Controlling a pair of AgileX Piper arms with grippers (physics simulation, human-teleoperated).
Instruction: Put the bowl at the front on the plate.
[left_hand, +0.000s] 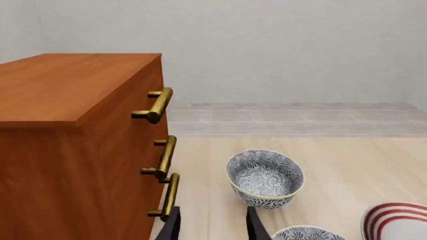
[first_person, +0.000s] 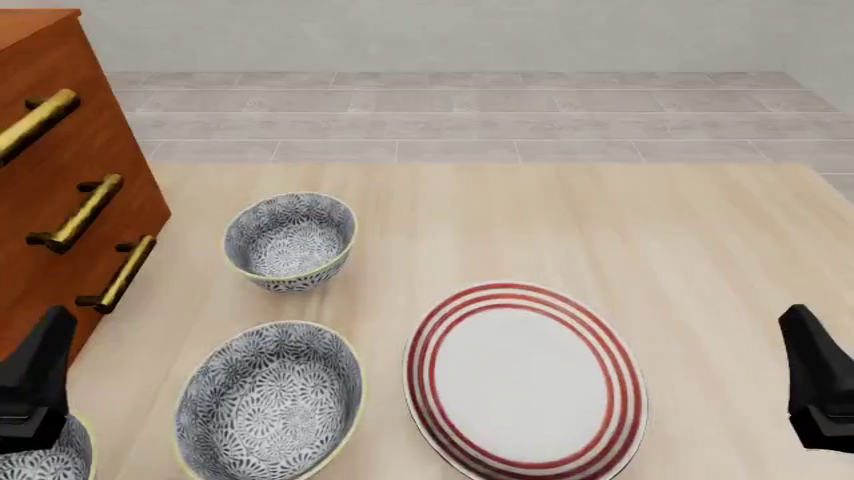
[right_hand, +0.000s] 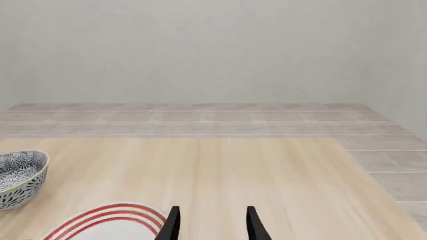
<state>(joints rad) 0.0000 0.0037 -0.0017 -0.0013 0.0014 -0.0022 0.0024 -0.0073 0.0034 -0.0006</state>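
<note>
Three alike blue-and-white floral bowls stand left of the red-ringed white plate (first_person: 527, 380). The bowl at the front (first_person: 38, 462) is nearest the arms' side, cut off by the picture's lower left corner and partly behind my left gripper (first_person: 47, 345). A second bowl (first_person: 271, 400) sits just left of the plate, and a third (first_person: 291, 240) lies farther back. My left gripper (left_hand: 212, 227) is open and holds nothing. At the plate's right, my right gripper (first_person: 801, 335) is also open and empty, as its own view (right_hand: 212, 227) shows. The plate (right_hand: 110, 220) is bare.
A wooden dresser (first_person: 60, 150) with brass handles (left_hand: 160, 105) stands at the table's left, close to the left arm. The table's far edge (first_person: 467, 163) meets a tiled floor. The far bowl (left_hand: 265, 177) and the plate's rim (left_hand: 397, 222) show in the left wrist view.
</note>
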